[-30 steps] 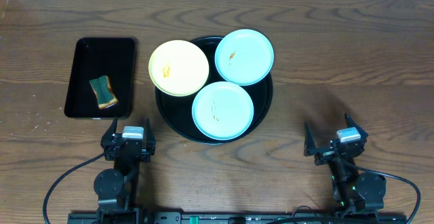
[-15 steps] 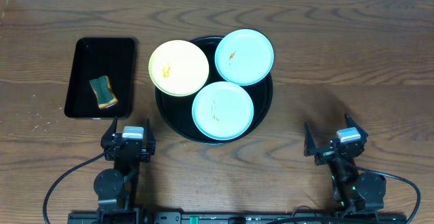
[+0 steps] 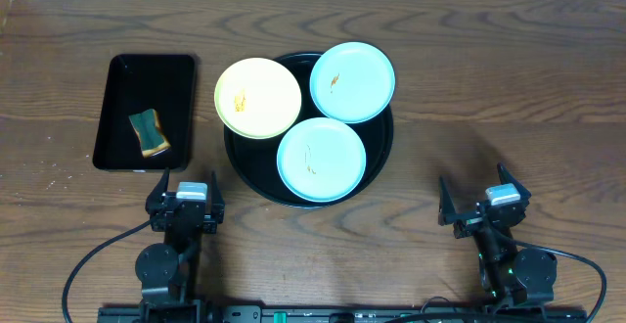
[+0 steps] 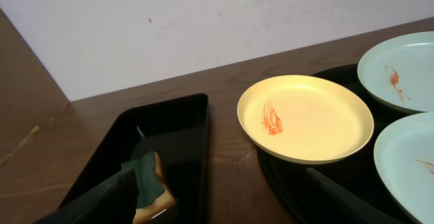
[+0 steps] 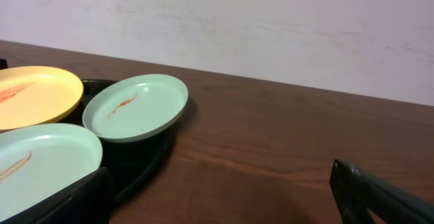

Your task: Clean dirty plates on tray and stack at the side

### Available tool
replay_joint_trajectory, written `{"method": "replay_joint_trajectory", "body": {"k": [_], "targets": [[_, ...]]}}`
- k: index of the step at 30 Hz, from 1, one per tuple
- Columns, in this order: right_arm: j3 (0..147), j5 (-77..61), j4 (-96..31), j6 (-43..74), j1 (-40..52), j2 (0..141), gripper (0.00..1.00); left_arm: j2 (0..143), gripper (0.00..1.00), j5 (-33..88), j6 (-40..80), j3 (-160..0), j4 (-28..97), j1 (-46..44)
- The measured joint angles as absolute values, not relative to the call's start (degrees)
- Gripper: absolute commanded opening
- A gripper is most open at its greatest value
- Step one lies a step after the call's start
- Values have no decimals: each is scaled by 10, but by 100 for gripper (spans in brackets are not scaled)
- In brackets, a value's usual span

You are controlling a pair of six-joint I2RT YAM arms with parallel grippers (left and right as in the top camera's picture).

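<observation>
Still, nothing differs from a second ago: both arms sit parked at the near edge of the brown wooden bench (image 3: 509, 69), and no plate has shifted. The left tool (image 3: 185, 188) and the right tool (image 3: 479, 201) remain spread wide and released, holding nothing.

From overhead, the large round glossy black tray (image 3: 252, 169) carries all three dirty plates. The pale yellow round plastic plate (image 3: 257, 98) hangs over its left rim, the far light blue plate (image 3: 352, 81) over its upper right rim, and the near light blue plate (image 3: 321, 160) lies toward the front. Left of it, apart, the small black rectangular tray (image 3: 117, 117) holds a green-and-tan sponge (image 3: 149, 133).

The left wrist view brings out what the overhead only hints at: the orange-red smear on the yellow plate (image 4: 305, 119) is a thick streak, and the sponge (image 4: 150, 180) rests tilted in the rectangular tray. Its dark fingers (image 4: 95, 200) frame the bottom corners.

The right wrist view misses the rectangular tray entirely, but shows the far blue plate (image 5: 135, 106) perched on the round tray's rim, a thin orange streak on it, with its own fingers (image 5: 380, 197) low at the edges.
</observation>
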State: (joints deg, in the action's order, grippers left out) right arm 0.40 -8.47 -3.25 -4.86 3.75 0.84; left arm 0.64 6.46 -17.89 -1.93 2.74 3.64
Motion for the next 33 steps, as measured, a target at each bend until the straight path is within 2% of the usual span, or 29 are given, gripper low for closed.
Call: {"method": "replay_joint_trajectory", "body": {"k": [9, 24, 33], "targets": [[4, -85, -32, -49, 37, 8, 99, 6, 77, 80, -175, -19, 25, 36], [4, -85, 3, -44, 37, 8, 99, 6, 77, 102, -17, -19, 22, 36], [4, -96, 14, -10, 37, 8, 99, 51, 77, 106, 18, -58, 32, 36]]}}
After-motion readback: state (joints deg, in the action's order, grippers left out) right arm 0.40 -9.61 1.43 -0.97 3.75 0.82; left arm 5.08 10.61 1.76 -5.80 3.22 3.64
